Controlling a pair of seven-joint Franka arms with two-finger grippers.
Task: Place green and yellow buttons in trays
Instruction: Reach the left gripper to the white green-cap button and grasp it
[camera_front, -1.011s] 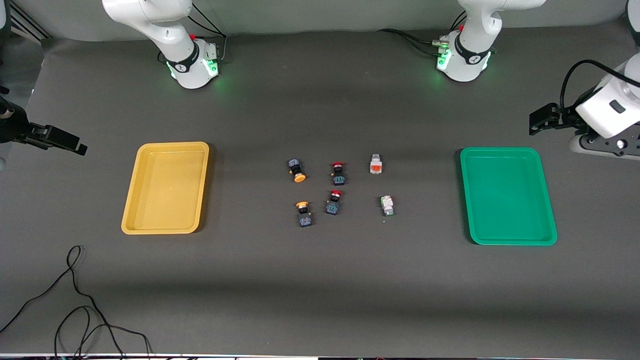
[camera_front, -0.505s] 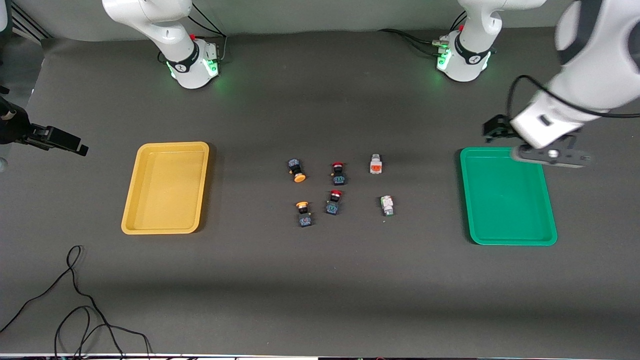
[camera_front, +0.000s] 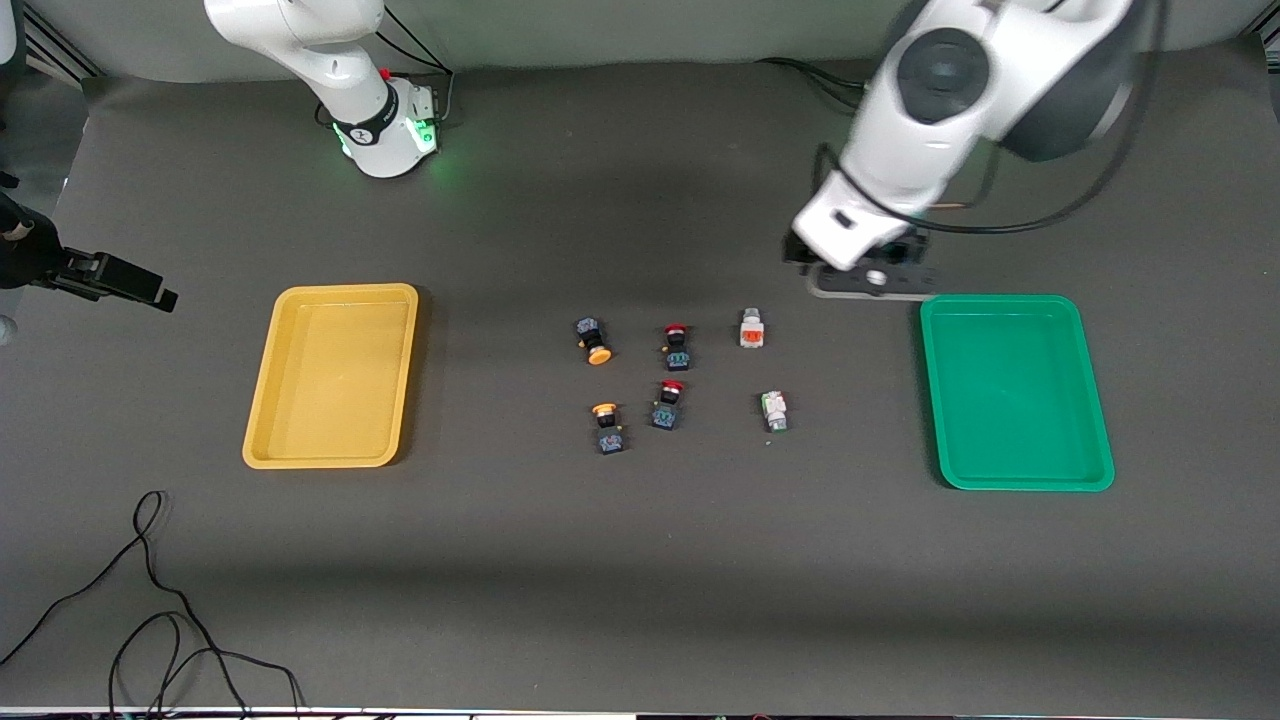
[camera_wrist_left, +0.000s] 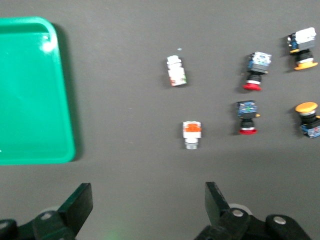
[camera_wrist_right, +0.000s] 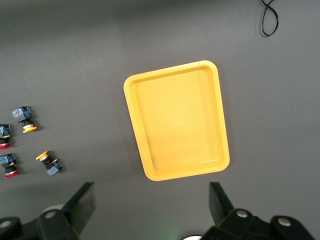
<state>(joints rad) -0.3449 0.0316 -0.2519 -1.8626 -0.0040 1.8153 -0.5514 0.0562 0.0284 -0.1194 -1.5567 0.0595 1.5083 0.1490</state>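
Note:
Two yellow-capped buttons (camera_front: 598, 343) (camera_front: 607, 425) and two white buttons, one with an orange-red square (camera_front: 751, 328) and one green-tinted (camera_front: 774, 411), lie at mid-table. The yellow tray (camera_front: 345, 290) lies toward the right arm's end, the green tray (camera_front: 1000, 299) toward the left arm's end. My left gripper (camera_front: 862, 268) hangs open and empty over bare table between the orange-square button and the green tray; its view (camera_wrist_left: 147, 200) shows both white buttons (camera_wrist_left: 192, 134) (camera_wrist_left: 176, 71). My right gripper (camera_front: 120, 282) waits open (camera_wrist_right: 152, 200), high beside the yellow tray (camera_wrist_right: 175, 120).
Two red-capped buttons (camera_front: 677, 345) (camera_front: 668, 403) lie between the yellow-capped and the white ones. A loose black cable (camera_front: 150, 600) curls on the table nearer to the front camera than the yellow tray.
My left arm has swept from its end of the table, across the green tray, toward the buttons. The right arm, buttons and trays have not moved.

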